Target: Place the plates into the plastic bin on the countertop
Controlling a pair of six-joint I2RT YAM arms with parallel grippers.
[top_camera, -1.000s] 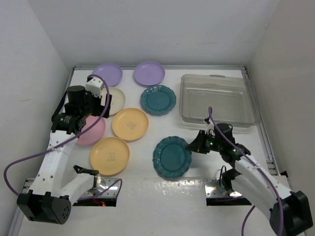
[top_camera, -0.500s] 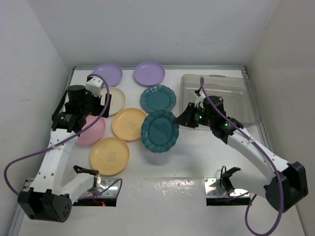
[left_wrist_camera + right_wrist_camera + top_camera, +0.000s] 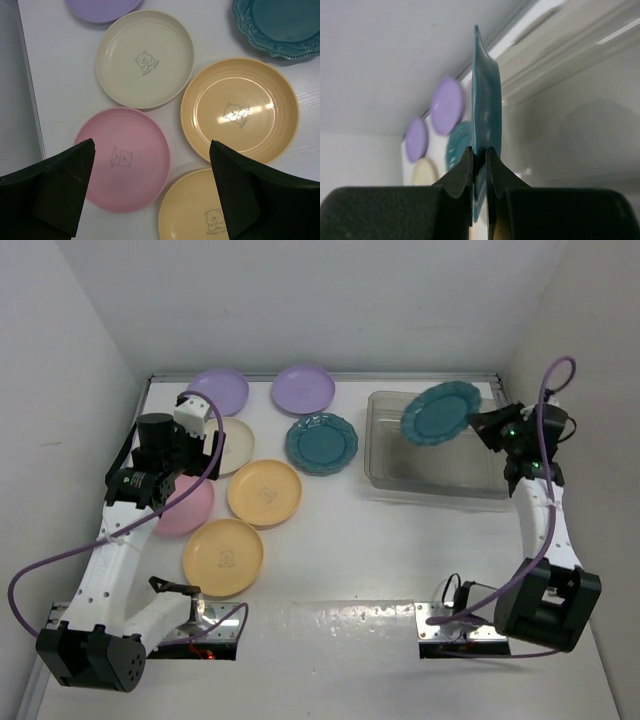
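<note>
Your right gripper [image 3: 482,423] is clenched on the rim of one dark teal plate [image 3: 438,412] and holds it tilted in the air above the far part of the plastic bin [image 3: 378,455]; no plate lies inside the bin. The wrist view shows the plate edge-on, with only a narrow strip of its rim between the pads. That is the main defect: the scalloped rim gives an uneven seat, so I judge that the plate can pivot or slip out under its own weight if you swing or stop sharply. If you release it at this height and tilt, it is likely to land on its rim, bounce or roll, and possibly clear the low wall. The bin looks light, so a hard landing or a knock from the fingers could push it across the countertop [image 3: 400,540]. Lower and level the plate before you let go. Your left gripper [image 3: 152,170] is spread wide and empty above the pink plate [image 3: 122,160]. The cream plate [image 3: 145,59] and two yellow-orange plates [image 3: 240,117] lie just beside it. If you descend there, a finger may strike a neighbouring rim and shove or flip that plate. The second teal plate [image 3: 321,443] and two lavender plates [image 3: 304,388] lie on the countertop.
</note>
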